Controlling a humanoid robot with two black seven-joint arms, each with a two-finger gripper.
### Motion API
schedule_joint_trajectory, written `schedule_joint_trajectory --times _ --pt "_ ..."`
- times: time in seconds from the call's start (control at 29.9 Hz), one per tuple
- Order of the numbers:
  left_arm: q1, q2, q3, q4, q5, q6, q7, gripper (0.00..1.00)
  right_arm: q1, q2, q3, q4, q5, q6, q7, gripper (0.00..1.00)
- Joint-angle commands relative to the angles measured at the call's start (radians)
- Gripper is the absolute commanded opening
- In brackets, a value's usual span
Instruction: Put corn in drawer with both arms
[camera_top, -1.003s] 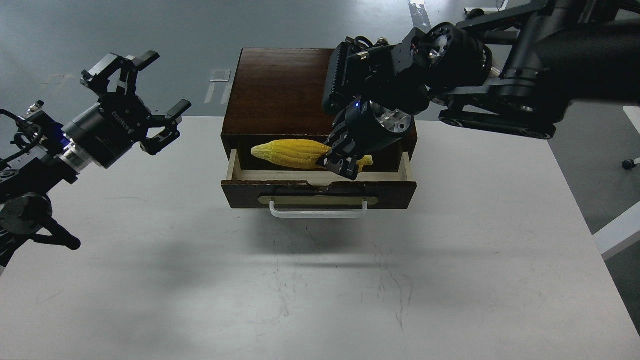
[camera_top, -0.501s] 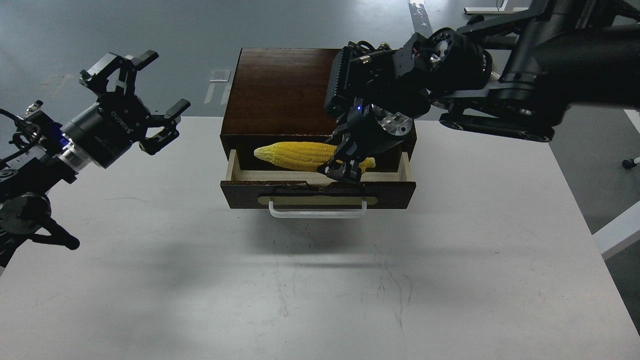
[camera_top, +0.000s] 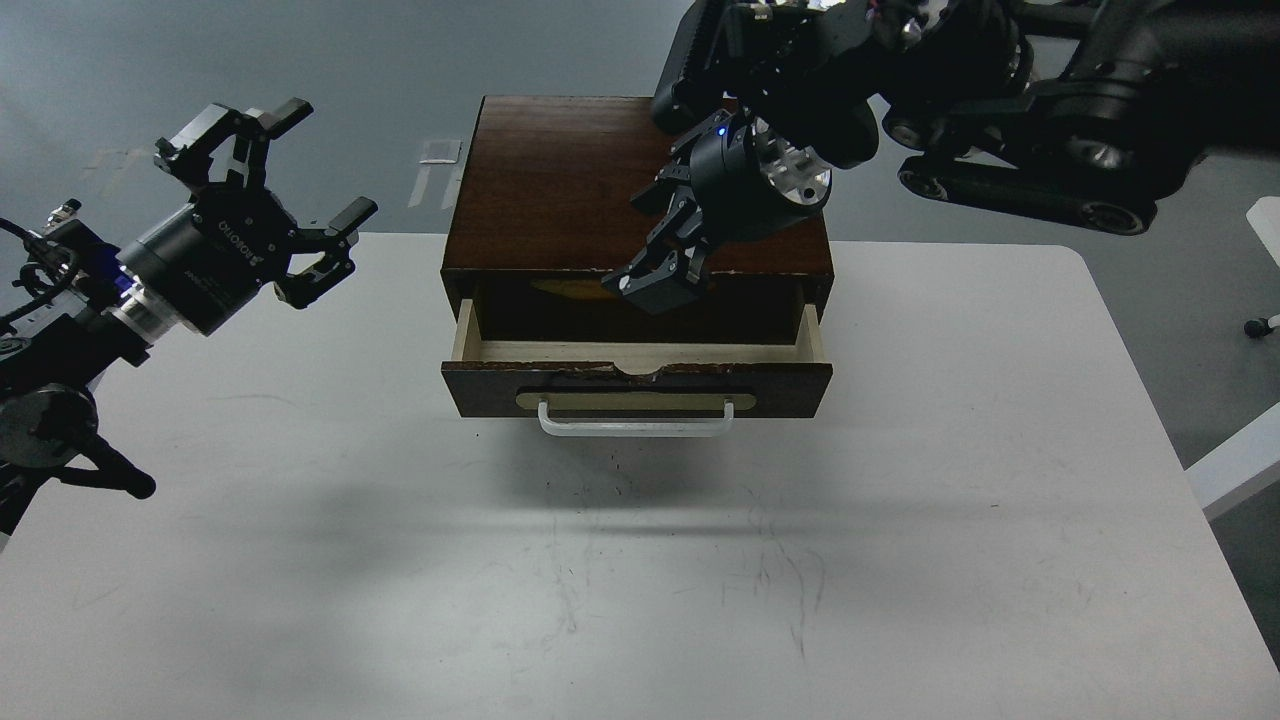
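The dark brown drawer (camera_top: 637, 378) with its white bar handle (camera_top: 636, 424) stands pulled open from the cabinet (camera_top: 560, 180) at the table's far middle. Only a dim yellow sliver of the corn (camera_top: 572, 288) shows, deep in the shadow at the back of the drawer. My right gripper (camera_top: 660, 285) hangs above the drawer's back edge, jaws apart and empty. My left gripper (camera_top: 330, 165) is open and empty, held above the table well to the left of the cabinet.
The white table (camera_top: 640, 560) stretches in front of the drawer, with its right edge (camera_top: 1150, 400) beside grey floor. My right arm's bulky links (camera_top: 1000, 110) hang over the cabinet's back right corner.
My right gripper let go of the corn and rose up and back from the drawer. The corn dropped from full view into the drawer's shadowed back. The left arm barely moved.
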Motion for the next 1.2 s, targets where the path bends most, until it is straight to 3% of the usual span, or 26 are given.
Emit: schedule_joint_trajectory --times 0.0,0.27,0.57,0.87,1.17 --pt "0.001 -0.002 -0.002 0.0 0.0 0.0 0.0 0.98 0.008 -0.062 0.039 -0.007 0.182 0.004 0.0 0.93" --pt "0.001 -0.014 -0.002 0.002 -0.003 0.0 0.0 0.98 -0.106 -0.266 0.094 -0.016 0.701 0.007 0.0 0.94" --pt "0.005 -0.031 -0.004 0.002 -0.003 0.0 0.0 0.98 -0.641 -0.452 0.456 -0.028 1.016 -0.002 0.0 0.94" --pt "0.031 -0.032 -0.005 0.002 -0.003 0.0 0.0 0.98 -1.01 -0.452 0.75 -0.142 1.235 -0.004 0.0 0.96" --pt "0.032 -0.034 -0.007 0.002 -0.003 0.0 0.0 0.98 -1.113 -0.42 0.789 -0.142 1.268 -0.002 0.0 1.0"
